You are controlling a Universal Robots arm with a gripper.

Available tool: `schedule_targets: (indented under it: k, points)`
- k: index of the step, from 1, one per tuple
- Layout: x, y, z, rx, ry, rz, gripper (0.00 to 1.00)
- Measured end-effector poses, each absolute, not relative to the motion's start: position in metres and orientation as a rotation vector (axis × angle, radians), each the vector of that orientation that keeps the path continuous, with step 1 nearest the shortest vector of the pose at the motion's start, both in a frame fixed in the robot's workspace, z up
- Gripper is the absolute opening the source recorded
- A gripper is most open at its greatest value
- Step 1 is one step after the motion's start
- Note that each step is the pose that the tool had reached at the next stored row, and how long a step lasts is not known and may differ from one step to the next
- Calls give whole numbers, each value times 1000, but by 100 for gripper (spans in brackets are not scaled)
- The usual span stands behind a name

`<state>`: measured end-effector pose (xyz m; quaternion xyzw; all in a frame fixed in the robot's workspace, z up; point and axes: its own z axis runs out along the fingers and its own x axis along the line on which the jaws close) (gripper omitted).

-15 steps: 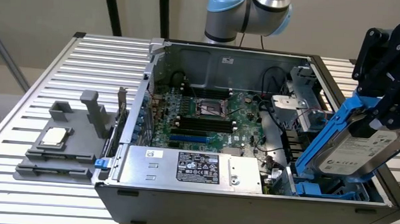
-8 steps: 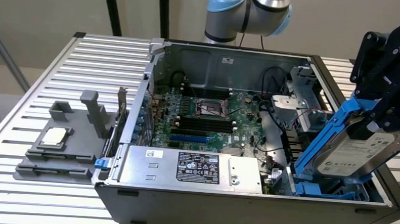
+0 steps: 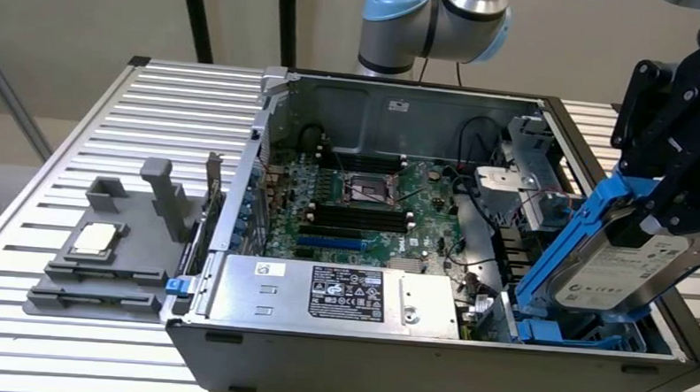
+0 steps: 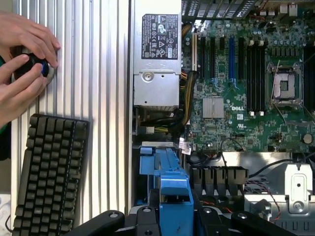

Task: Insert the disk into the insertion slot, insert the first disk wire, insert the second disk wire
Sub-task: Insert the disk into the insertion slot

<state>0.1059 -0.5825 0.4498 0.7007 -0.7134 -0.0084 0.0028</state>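
— Where's the disk (image 3: 625, 261)?
— In the exterior view, at four o'clock from the motherboard (image 3: 362, 205). It's tilted, its lower end at the slot (image 3: 574, 334). I can't tell whether they touch.
— The jaws?
— The gripper (image 3: 668, 214) pinches the disk's upper end, on its blue carrier.
— Around it?
— The power supply (image 3: 339, 293) is at six o'clock and a grey stand (image 3: 111, 256) at nine. A person's hands (image 4: 22, 64) rest near a keyboard (image 4: 49, 172).
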Motion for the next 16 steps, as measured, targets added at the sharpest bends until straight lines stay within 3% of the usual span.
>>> schedule_targets:
  k: [16]
  points:
    - [106, -583, 446, 2208, -2247, -42, 32]
